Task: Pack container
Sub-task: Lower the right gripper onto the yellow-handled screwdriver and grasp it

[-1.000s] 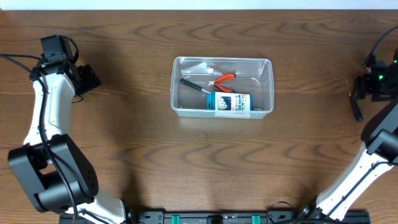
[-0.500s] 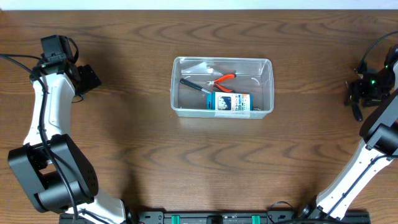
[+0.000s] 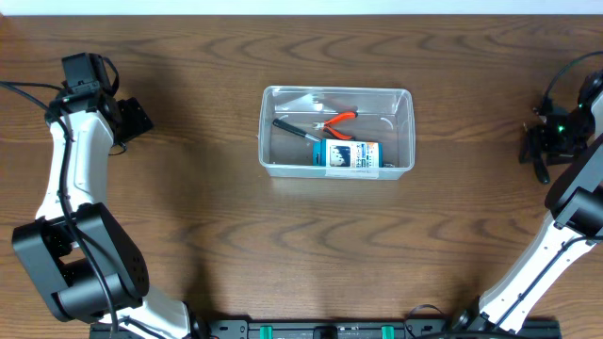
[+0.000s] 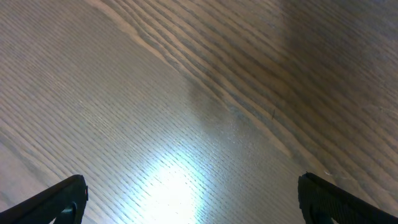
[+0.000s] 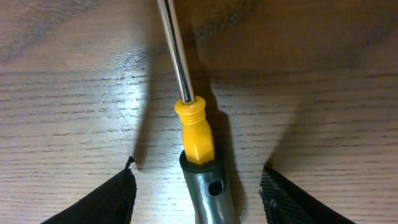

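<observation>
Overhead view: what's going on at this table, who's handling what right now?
The clear container at mid-table already holds red-handled pliers, a black tool and a blue-labelled pack. The right end effector hangs open over a yellow-collared screwdriver lying on the table near its right edge, fingers either side, not touching it. The left end effector is open over the table, off to the left.

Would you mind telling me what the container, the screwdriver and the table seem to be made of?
The container looks like clear, glossy plastic; the red-handled pliers inside show through its open top. The screwdriver has a shiny, probably steel shaft, a yellow plastic-looking collar and a grey handle of unclear material. The table shows dark wood grain with a smooth sheen, possibly laminate.
</observation>
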`<state>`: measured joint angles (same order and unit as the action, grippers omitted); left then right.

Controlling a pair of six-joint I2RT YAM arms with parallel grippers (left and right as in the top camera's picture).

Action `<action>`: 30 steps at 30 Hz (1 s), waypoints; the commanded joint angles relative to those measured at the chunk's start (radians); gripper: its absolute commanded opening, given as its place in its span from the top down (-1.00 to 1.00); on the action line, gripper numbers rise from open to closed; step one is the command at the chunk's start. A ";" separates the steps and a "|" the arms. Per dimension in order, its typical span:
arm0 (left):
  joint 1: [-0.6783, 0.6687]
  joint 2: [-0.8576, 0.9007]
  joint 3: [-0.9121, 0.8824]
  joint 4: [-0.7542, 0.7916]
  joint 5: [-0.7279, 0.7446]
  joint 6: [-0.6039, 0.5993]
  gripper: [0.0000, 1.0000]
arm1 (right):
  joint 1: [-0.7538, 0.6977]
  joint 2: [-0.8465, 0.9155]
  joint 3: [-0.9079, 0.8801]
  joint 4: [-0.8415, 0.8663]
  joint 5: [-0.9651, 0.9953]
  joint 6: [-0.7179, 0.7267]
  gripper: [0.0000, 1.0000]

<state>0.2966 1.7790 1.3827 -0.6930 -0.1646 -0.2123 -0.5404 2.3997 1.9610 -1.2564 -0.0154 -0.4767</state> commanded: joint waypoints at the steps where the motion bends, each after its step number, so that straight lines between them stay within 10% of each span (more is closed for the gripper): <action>1: 0.002 0.009 0.022 -0.003 -0.012 -0.002 -0.96 | 0.007 0.031 -0.039 0.004 -0.007 -0.006 -0.25; 13: 0.002 0.009 0.022 -0.003 -0.012 -0.002 -0.96 | 0.007 0.031 -0.039 -0.003 0.008 0.050 0.32; 17: 0.002 0.009 0.022 -0.003 -0.012 -0.002 -0.96 | 0.007 0.031 -0.039 -0.008 0.008 0.055 0.97; 30: 0.002 0.009 0.022 -0.003 -0.012 -0.002 -0.96 | 0.055 0.021 0.130 -0.079 -0.017 0.080 0.97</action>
<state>0.2966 1.7790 1.3827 -0.6926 -0.1646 -0.2123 -0.5190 2.4145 2.0090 -1.3258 0.0029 -0.4118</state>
